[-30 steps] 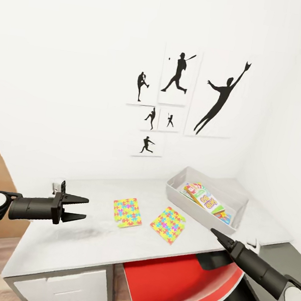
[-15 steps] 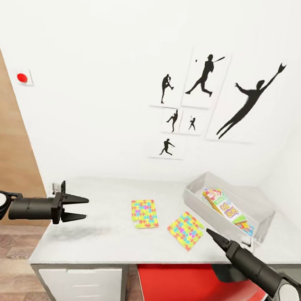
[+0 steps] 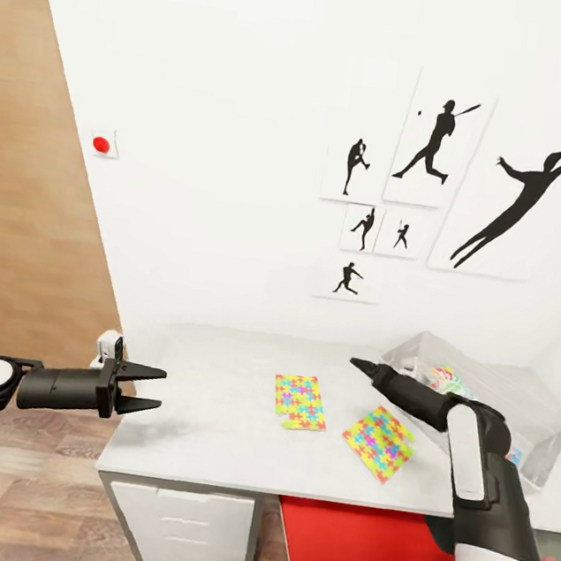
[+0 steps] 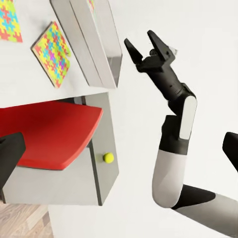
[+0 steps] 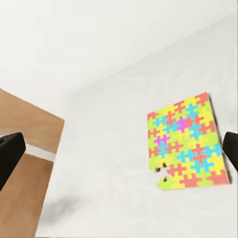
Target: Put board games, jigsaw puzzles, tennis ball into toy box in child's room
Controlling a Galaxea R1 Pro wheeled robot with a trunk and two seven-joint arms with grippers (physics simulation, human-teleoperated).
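The right gripper (image 3: 360,364), jaws apart and empty, hovers above the nearer jigsaw puzzle (image 3: 300,401). Risk: a flat box resists pinching and may slide across the table (image 3: 206,431). The left gripper (image 3: 147,389) is open and empty.

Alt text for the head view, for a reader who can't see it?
Two jigsaw puzzles lie flat on a pale grey table; the right tool hovers above them, beside the toy box. The open left tool hangs off the table's left end.

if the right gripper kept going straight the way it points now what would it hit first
Probably the table, beside the left puzzle. The right gripper is open and points across the desk; its wrist view centres on bare tabletop, though depth is hard to judge.
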